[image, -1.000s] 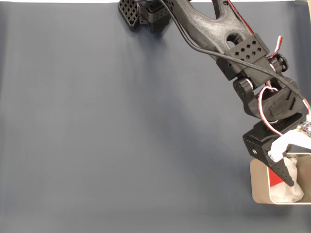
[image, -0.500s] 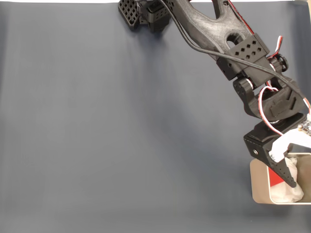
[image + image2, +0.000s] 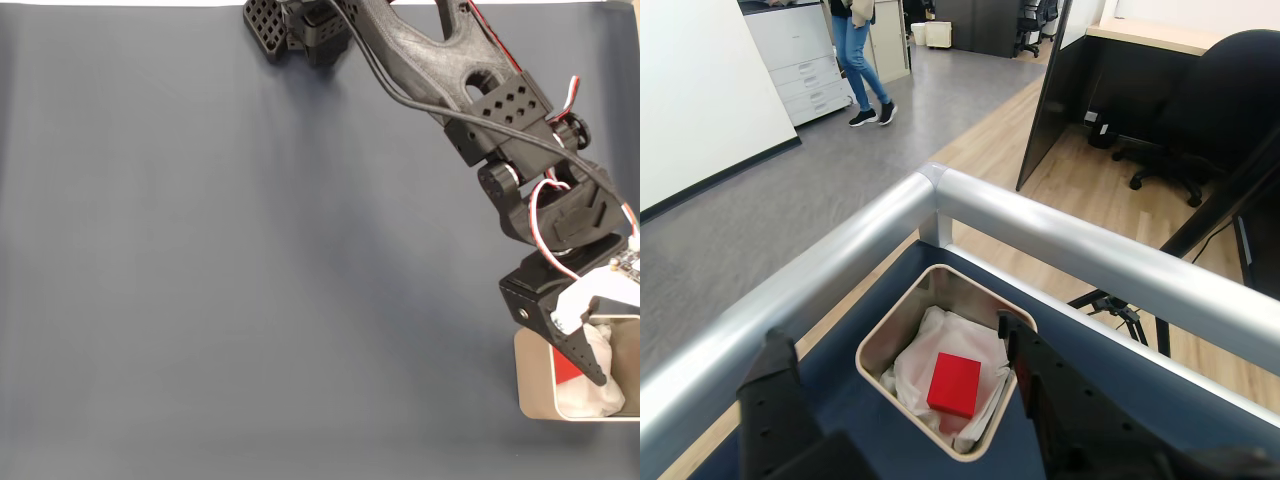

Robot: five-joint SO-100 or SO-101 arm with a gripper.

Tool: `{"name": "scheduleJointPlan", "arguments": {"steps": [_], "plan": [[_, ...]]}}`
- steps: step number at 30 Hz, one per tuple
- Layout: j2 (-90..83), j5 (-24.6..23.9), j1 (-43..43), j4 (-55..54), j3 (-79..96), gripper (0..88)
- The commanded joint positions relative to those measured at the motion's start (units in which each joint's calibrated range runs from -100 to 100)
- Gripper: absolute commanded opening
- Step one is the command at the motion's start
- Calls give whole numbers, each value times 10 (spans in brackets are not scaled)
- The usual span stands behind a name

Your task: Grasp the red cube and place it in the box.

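The gripper (image 3: 895, 375) is seen in the wrist view with its two black fingers spread wide apart and nothing held between them; the box shows through the gap. In the fixed view the gripper (image 3: 585, 345) hangs over the upper left corner of the box (image 3: 530, 385), at the right edge of the frame.

The red cube (image 3: 954, 384) is found lying free on the white padding (image 3: 915, 360) inside the box (image 3: 880, 340), clear of both fingers and resting flat. In the fixed view only a sliver of the red cube (image 3: 566, 376) is visible beside the black finger.

Against the pictures from a second ago and half a second ago, almost nothing is found changed: the arm (image 3: 500, 110) has shifted by the slightest amount at the wrist, and the cube and box lie as they did. From this it is judged that the release has been made and the placing is essentially complete; what remains is probably for the arm to be lifted away without the box being knocked.

Beyond the box, a metal rail (image 3: 1060, 240) bounds the blue table (image 3: 250, 280), and a person's legs (image 3: 862, 70) are seen far off on the office floor.
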Motion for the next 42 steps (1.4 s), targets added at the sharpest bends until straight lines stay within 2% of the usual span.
{"name": "scheduleJointPlan", "arguments": {"steps": [1, 3, 11, 16, 28, 35, 42], "plan": [[-46, 16, 11, -13, 12, 141], [-67, 20, 23, -24, 40, 0], [-195, 14, 138, -39, 142, 0], [-339, 9, 207, -39, 282, 0], [-811, -5, 233, -24, 784, 0], [-1018, -18, 244, 55, 991, 0], [-1158, -30, 251, 201, 1108, 0]]}}
